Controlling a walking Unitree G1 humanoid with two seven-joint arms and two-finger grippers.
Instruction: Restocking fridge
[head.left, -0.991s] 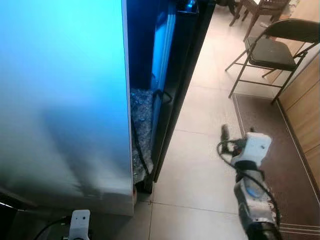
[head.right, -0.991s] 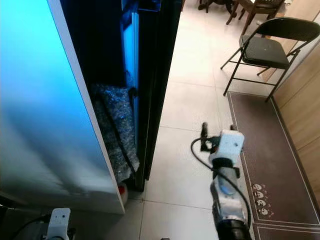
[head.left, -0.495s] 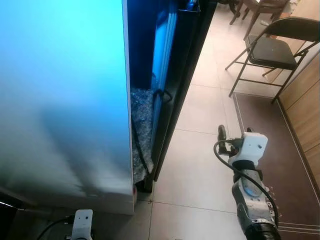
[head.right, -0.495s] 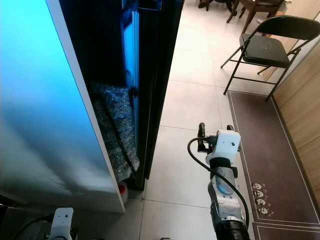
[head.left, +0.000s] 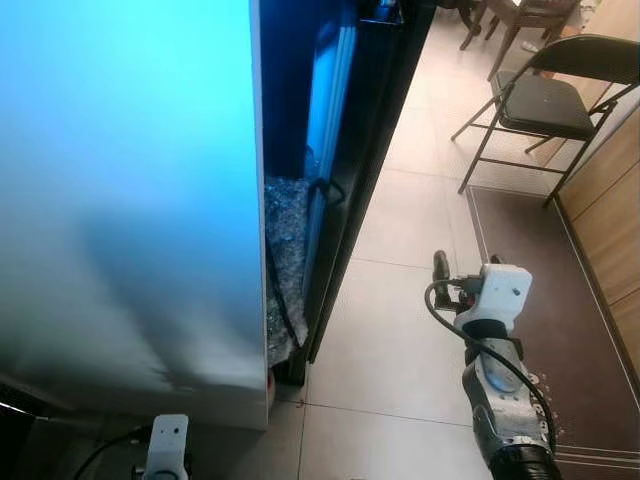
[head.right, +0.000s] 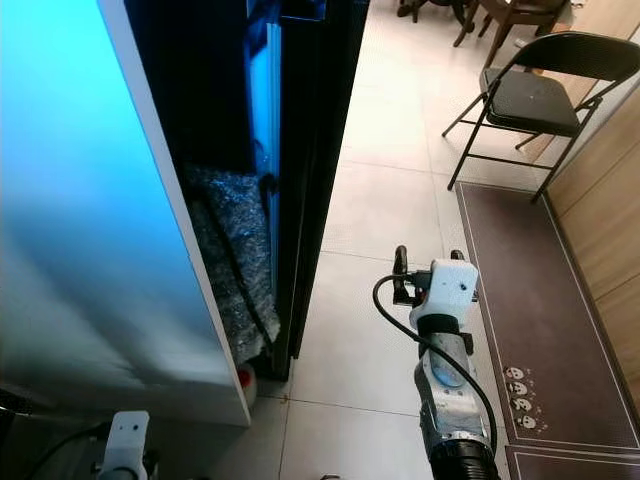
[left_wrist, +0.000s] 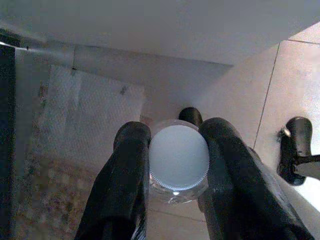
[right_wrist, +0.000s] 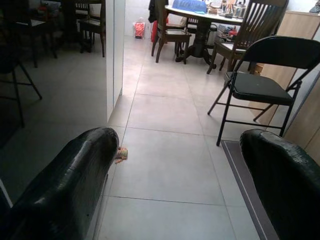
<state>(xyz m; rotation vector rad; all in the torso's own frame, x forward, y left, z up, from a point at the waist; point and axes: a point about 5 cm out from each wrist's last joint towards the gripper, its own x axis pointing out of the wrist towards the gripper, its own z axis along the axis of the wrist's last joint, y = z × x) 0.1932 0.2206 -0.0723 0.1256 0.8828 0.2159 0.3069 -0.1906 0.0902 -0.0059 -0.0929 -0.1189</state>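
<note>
Left gripper (left_wrist: 172, 165) low beside the fridge (head.left: 120, 200), fingers (left_wrist: 125, 175) pinching a clear bottle (left_wrist: 178, 159) with a white cap, held above the tile floor (head.left: 400, 340). Right gripper (head.right: 428, 262) out front over the tiles, fingers (right_wrist: 65, 180) spread wide, nothing between them. Fridge door (head.right: 325, 150) ajar, dark gap lit blue. Brown mat (head.right: 520, 290) right, black folding chair (head.left: 545, 100) beyond it.
</note>
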